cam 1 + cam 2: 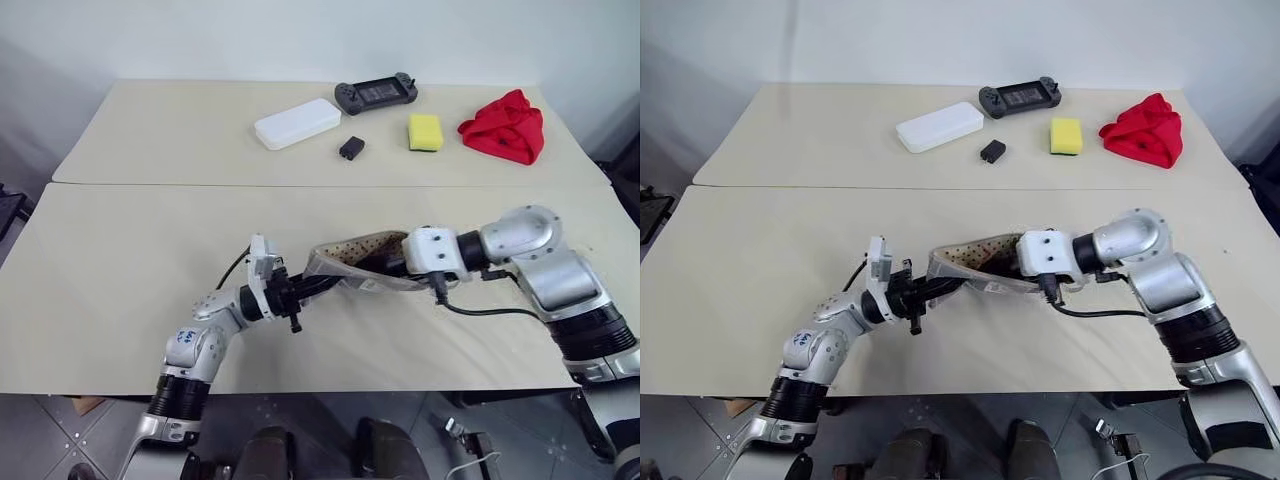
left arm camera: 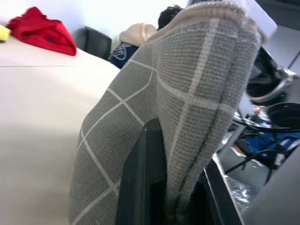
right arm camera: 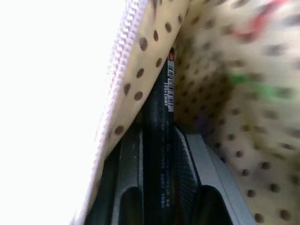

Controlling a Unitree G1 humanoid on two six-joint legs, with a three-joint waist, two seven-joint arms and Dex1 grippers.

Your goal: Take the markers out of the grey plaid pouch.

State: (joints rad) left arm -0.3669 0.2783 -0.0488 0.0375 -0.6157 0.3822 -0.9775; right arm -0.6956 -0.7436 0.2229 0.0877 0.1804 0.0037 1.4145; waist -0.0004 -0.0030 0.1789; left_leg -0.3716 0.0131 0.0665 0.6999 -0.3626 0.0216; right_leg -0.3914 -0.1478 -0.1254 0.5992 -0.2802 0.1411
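Beige surface (image 1: 120,300) carries the pouch (image 1: 345,262) at centre, lifted between both arms; the left end effector (image 1: 300,287) is clenched on its nine-o'clock end. From the left wrist, grey plaid fabric sits pinched between fingers (image 2: 140,187). From the right wrist, the right end effector (image 3: 159,187) inside the dotted lining grasps a dark marker (image 3: 161,122); tugging askew could snag it on the zip.

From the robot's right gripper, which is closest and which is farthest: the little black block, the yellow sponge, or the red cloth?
Measured from the right gripper in the left eye view:
1. Small black block, straight behind it, mid-table.
2. Yellow rectangular sponge, a bit farther back, to the robot's right.
3. Crumpled red cloth, farthest, at the far right.
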